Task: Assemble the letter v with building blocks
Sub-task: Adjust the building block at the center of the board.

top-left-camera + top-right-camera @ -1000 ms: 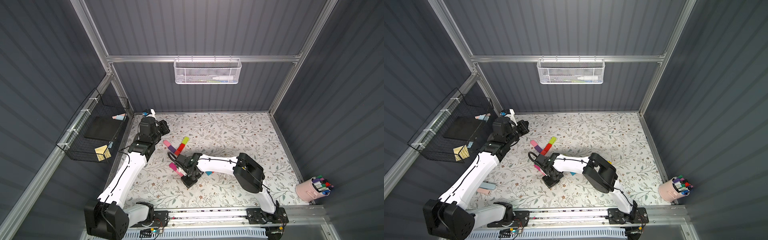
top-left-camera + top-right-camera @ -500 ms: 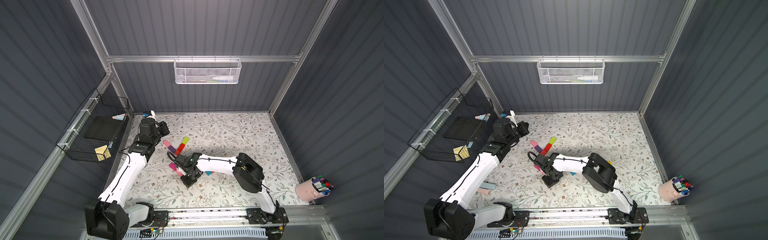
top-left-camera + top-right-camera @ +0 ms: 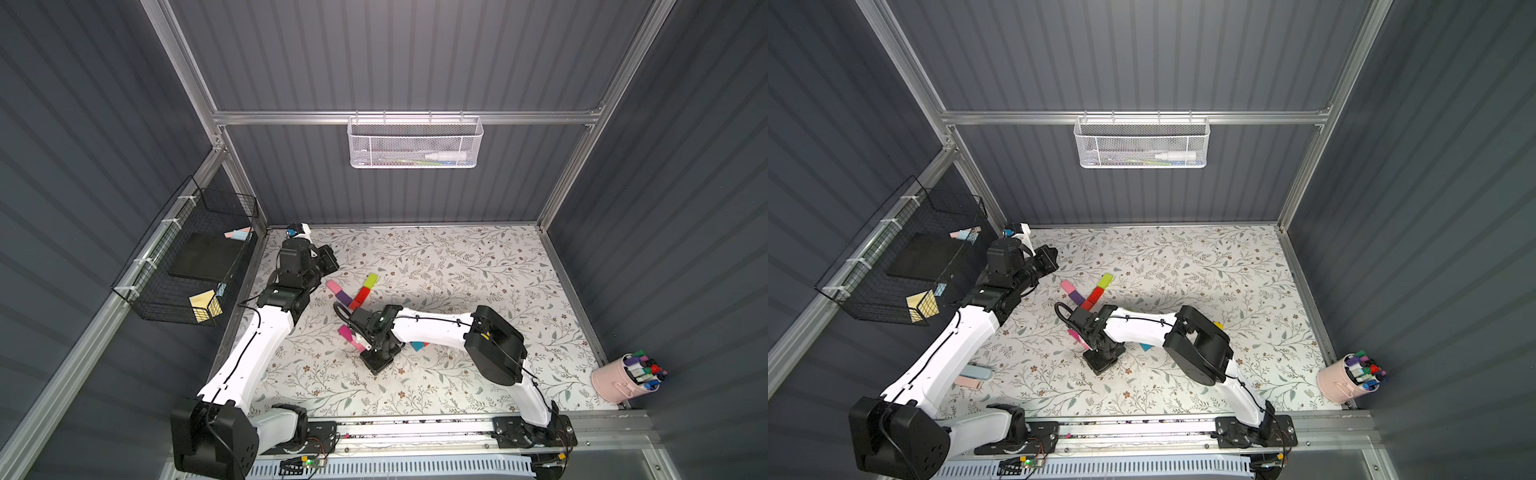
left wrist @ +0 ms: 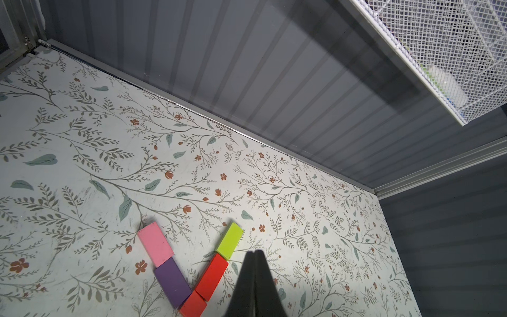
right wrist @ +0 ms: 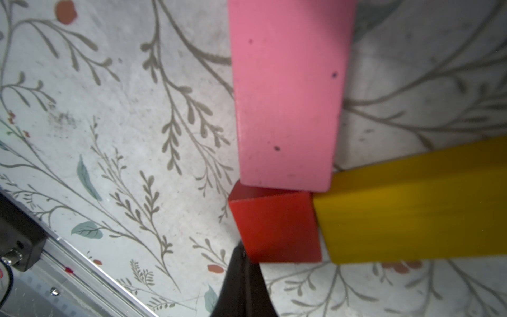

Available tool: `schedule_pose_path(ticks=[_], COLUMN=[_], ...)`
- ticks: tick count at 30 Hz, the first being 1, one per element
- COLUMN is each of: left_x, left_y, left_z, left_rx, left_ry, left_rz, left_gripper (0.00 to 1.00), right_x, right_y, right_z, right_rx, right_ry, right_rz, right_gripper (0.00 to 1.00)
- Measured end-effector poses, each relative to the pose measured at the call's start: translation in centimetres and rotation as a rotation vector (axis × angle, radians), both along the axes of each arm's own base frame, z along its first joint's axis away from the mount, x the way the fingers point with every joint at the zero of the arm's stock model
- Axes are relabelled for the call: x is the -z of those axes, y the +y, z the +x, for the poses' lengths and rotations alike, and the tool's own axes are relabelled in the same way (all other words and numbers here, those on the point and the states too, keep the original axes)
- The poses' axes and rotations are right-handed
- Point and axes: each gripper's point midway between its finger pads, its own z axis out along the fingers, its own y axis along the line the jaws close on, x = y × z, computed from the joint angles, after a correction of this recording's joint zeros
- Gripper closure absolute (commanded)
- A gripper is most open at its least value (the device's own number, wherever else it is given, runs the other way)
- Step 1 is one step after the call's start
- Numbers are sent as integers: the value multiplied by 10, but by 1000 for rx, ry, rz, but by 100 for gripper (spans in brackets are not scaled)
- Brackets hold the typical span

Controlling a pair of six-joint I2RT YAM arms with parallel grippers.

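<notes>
While left gripper (image 4: 254, 254) hangs closed | right gripper (image 5: 242, 251) closed beside red cube (image 5: 274, 227) | pink brick (image 5: 288, 96), yellow brick (image 5: 411, 208) abutting

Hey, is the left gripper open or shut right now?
Shut. In the left wrist view the left gripper shows its two dark jaws pressed together with no gap, and nothing is held between them.

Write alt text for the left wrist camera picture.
Five matte building blocks lie in a V on the floral-patterned tabletop: pink rectangular block and purple rectangular block in one stroke, lime rectangular block and red rectangular block in the other, small red block at the tip. The left gripper, shut and empty, shows in the foreground.
</notes>
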Motion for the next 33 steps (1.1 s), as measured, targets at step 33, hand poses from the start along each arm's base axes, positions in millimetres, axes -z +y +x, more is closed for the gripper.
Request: schedule_pose_path(ticks=[33], left_x=[6], left_y=[0], left_z=[-1], left_rx=[9], left_ry=[11], left_rz=[-1], left_gripper=[94], right_x=[0], right_y=[4], right_z=[6], right_rx=[0], right_ry=[-4], right_rz=[10], right_gripper=[100])
